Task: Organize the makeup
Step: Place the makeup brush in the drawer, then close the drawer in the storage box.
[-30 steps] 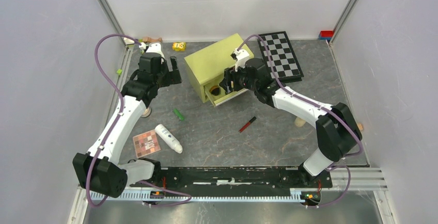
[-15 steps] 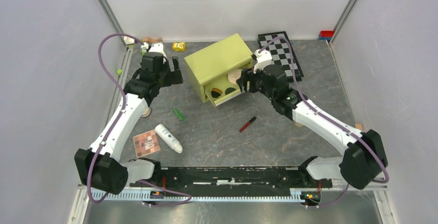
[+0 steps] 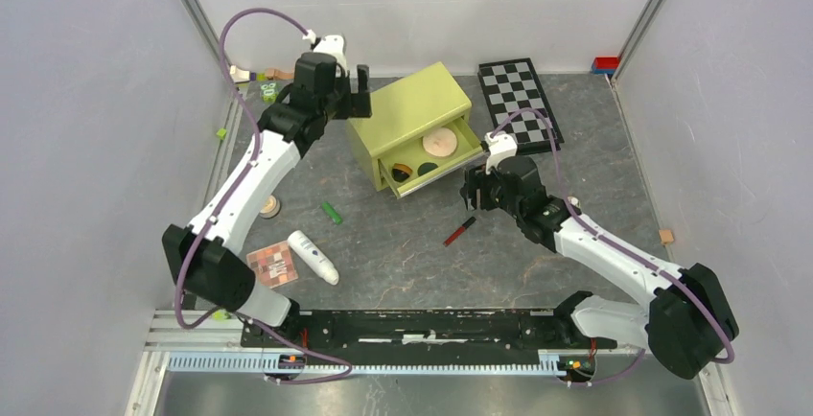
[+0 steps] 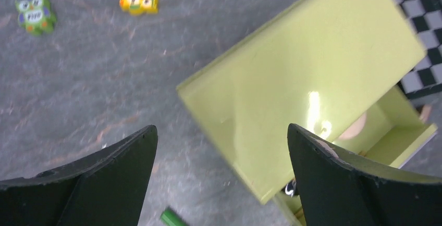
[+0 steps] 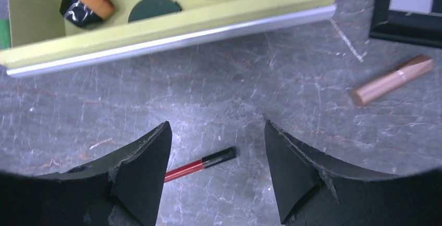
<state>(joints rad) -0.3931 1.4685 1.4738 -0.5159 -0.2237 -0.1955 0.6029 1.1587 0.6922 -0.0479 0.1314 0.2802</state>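
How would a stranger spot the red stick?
Find the yellow-green box with its drawer open. On the grey tabletop just before that drawer lies a thin red stick with a black end. Unlike the thicker tan tube nearby, it is red and black.

My left arm [image 3: 240, 186] reaches far forward and up, and my left gripper [image 4: 221, 132] slants shallowly down with its jaws spread wide, empty. My right arm [image 3: 604, 248] is bent low at the elbow. My right gripper [image 5: 216, 127] also slants shallowly down, jaws apart and empty.
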